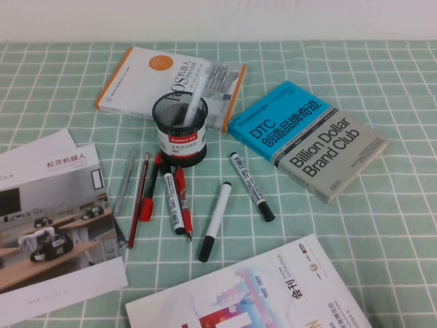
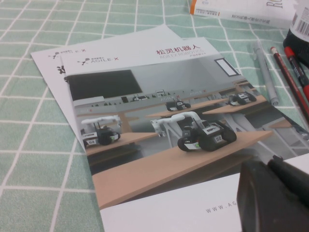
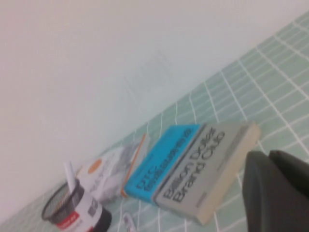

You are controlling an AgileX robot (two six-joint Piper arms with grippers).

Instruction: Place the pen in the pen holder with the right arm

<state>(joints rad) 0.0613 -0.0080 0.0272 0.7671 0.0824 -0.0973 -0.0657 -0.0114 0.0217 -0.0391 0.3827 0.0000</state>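
My view takes in the green checked tablecloth (image 1: pixel 382 225) filling the frame, with the blue-and-grey book (image 1: pixel 307 140) at right of centre and the orange-edged white book (image 1: pixel 147 78) at upper centre. The pen holder (image 1: pixel 181 130) stands mid-frame, a slim whitish pen (image 1: pixel 193 102) leaning inside it. The pen (image 1: pixel 250 186) lies on the cloth just right of centre, below the holder, apart from it. My left gripper (image 2: pixel 275 198) sits over the brochure (image 2: pixel 159 125) at lower right of its wrist view; my right gripper (image 3: pixel 277 191) shows at lower right, over the table. Both are shut, holding nothing.
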